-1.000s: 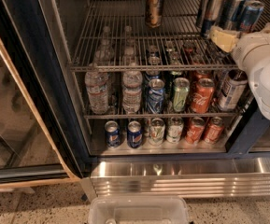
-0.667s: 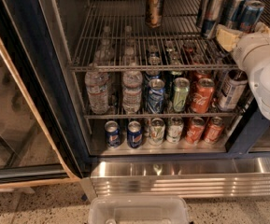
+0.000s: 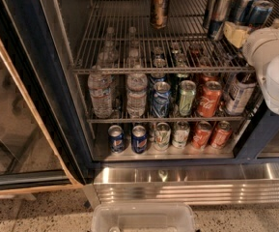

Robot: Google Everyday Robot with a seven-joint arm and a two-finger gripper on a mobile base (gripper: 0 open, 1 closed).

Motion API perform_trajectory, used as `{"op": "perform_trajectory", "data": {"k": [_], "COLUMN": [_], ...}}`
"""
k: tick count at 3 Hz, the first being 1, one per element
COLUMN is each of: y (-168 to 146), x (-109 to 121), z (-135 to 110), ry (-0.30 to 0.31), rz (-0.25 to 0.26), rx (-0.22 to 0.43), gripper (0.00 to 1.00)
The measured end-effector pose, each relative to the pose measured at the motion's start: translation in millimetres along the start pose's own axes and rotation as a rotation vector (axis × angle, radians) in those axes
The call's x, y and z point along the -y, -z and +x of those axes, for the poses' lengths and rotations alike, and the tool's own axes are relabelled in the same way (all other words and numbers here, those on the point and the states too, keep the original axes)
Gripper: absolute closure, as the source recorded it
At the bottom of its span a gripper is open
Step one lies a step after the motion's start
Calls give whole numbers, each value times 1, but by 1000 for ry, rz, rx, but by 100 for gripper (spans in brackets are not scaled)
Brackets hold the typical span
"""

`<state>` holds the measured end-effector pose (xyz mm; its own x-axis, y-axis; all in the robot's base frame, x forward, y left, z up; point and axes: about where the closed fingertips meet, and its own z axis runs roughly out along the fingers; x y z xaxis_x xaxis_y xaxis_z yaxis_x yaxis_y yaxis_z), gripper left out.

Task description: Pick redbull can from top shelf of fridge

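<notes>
The fridge point(image 3: 28, 81) stands open with its dark blue frame. On the right of the top shelf point(image 3: 129, 37), a grey wire rack, stands a cluster of slim tall cans. The bluest one, the redbull can point(image 3: 259, 13), is at the right end of the cluster. My gripper point(image 3: 236, 34) is cream-coloured on a white arm point(image 3: 269, 57). It reaches in from the right, just in front of and below the cluster, close to the redbull can and the silver can point(image 3: 223, 14) beside it. A brown-gold can point(image 3: 159, 6) stands alone at the back middle.
The middle shelf point(image 3: 168, 119) holds water bottles point(image 3: 100, 93) and mixed cans; the bottom row has Pepsi cans point(image 3: 116, 138) and others. The glass door point(image 3: 8, 129) hangs open at the left. A ribbed steel base point(image 3: 187, 182) and a clear plastic bin point(image 3: 144, 219) lie below.
My gripper and arm have moved a little further in towards the slim cans on the top shelf. The cans have not moved.
</notes>
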<state>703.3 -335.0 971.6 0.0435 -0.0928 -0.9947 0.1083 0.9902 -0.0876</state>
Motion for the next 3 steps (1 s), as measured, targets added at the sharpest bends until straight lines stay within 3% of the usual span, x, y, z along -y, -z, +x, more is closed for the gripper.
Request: {"op": "perform_trajectory", "data": {"k": [1,3], "y": [-5,-7], "x": [1,2], "z": [1,3], "ry": [-4,-6], "rz": [-1,3], "rx": [-2,-3], "gripper": [25,68]}}
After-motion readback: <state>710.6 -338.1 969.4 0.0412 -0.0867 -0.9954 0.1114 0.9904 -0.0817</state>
